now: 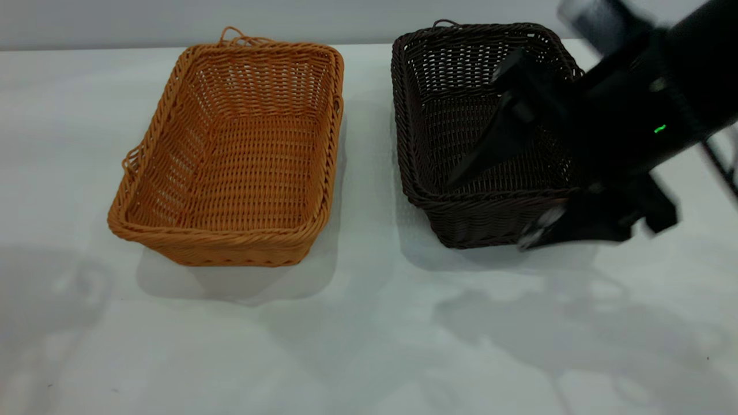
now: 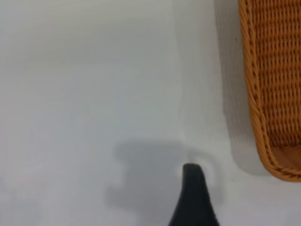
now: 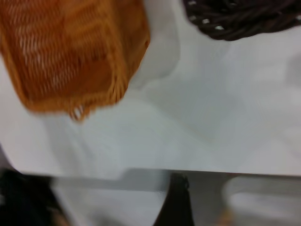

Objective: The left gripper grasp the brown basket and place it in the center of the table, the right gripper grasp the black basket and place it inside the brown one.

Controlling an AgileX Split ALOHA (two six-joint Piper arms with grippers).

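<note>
Where baskets sit apart, right end effector [image 1: 490, 155] over black basket [image 1: 444, 127] rim

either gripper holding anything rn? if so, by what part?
Nothing is held. The right gripper is open, one finger above the black basket, the other outside its near wall. The brown basket sits free; the left gripper is beside it.

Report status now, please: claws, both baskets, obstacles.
Right claw open, astride black basket near rim. Left claw beside brown basket, apart. Baskets side by side on table.
</note>
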